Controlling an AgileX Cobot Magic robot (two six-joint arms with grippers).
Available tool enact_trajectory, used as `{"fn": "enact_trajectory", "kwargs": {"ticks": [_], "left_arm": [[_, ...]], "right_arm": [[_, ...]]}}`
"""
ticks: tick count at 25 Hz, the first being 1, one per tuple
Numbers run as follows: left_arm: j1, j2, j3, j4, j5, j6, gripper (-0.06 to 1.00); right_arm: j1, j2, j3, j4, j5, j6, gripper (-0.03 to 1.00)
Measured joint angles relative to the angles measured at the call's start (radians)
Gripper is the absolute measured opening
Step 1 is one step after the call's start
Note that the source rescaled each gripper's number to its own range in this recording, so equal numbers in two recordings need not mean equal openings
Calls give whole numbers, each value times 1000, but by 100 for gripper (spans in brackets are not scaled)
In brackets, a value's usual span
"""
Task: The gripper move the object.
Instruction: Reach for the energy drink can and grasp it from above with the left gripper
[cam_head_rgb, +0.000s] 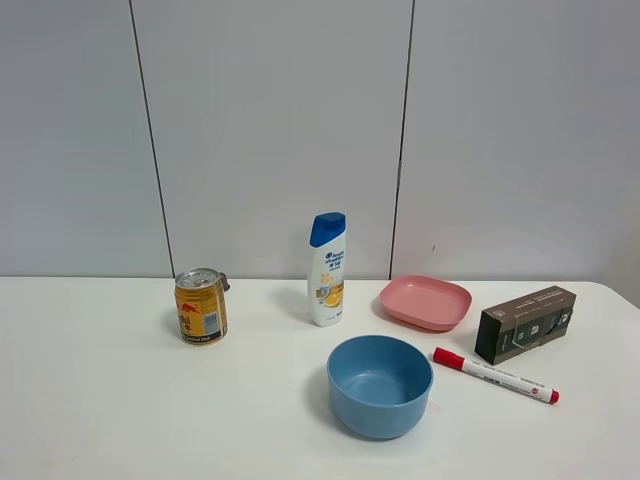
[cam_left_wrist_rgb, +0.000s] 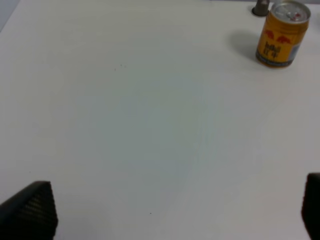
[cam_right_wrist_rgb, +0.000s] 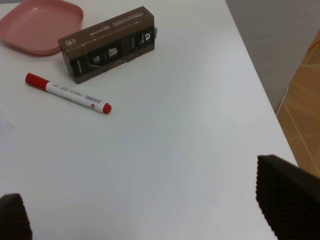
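The gold drink can (cam_head_rgb: 201, 307) stands upright at the far left of the table (cam_head_rgb: 100, 420), well ahead of my left gripper (cam_left_wrist_rgb: 170, 212), whose jaws are spread wide and empty. The right gripper (cam_right_wrist_rgb: 150, 207) is likewise. The can looks smooth, thin-walled and probably dentable, so I'd clamp it mid-body, gently.

Can (cam_left_wrist_rgb: 281, 34) upright on the white table (cam_left_wrist_rgb: 150, 125): gold-yellow, red markings, silver top. A small dark grey object (cam_left_wrist_rgb: 260, 7) sits just beside the can, on its far side from me, partly cut off by the frame. My end effector (cam_left_wrist_rgb: 170, 212) is well apart from the can, fingers (cam_left_wrist_rgb: 31, 212) spread wide, only table surface between them.
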Motion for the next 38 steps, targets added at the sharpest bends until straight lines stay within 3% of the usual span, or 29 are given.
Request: {"fn": "enact_trajectory", "kwargs": {"ticks": [19, 25, 28, 31, 38], "left_arm": [[0, 0, 0, 0, 0, 0, 100], [0, 45, -8, -44, -20, -2, 100], [0, 134, -21, -90, -113, -3, 100], [0, 232, -26, -138, -283, 12, 100], [0, 441, -26, -182, -616, 136, 100]], "right_arm": [[0, 0, 0, 0, 0, 0, 100], [0, 0, 0, 0, 0, 0, 100], [0, 0, 0, 0, 0, 0, 100], [0, 0, 0, 0, 0, 0, 100], [0, 0, 0, 0, 0, 0, 100]]}}
